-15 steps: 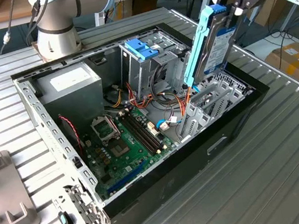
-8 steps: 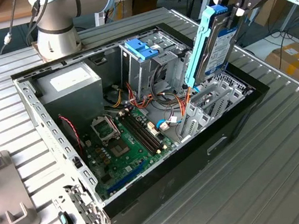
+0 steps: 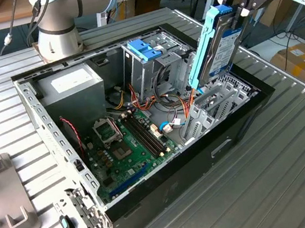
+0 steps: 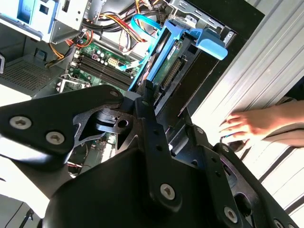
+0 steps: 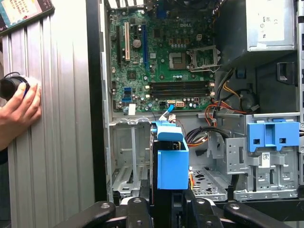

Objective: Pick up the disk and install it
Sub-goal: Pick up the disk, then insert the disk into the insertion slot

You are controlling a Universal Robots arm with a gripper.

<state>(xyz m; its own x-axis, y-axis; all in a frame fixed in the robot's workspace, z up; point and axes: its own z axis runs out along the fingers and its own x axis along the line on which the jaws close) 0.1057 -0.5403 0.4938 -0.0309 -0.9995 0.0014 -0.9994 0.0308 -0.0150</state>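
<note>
My gripper (image 3: 233, 9) is shut on the upper end of the disk (image 3: 225, 49), a silver drive with a white label and blue side rails. The disk hangs on edge, tilted, with its lower end just above the metal drive bay (image 3: 216, 102) at the exterior view's right end of the open computer case (image 3: 168, 173). In the first wrist view the disk's blue rail (image 5: 171, 164) stands upright between the black fingers (image 5: 134, 207), beside an empty bay slot (image 5: 127, 164). The second wrist view looks past the gripper linkage (image 4: 142, 137) and shows the disk (image 4: 173, 61) edge-on.
Inside the case lie the green motherboard (image 3: 126, 147), a grey power-supply box (image 3: 71, 85) and a metal cage with a blue latch (image 3: 144, 48). Cables (image 3: 172, 123) run close to the bay. A person's hand (image 5: 19, 108) rests on the ribbed table beside the case.
</note>
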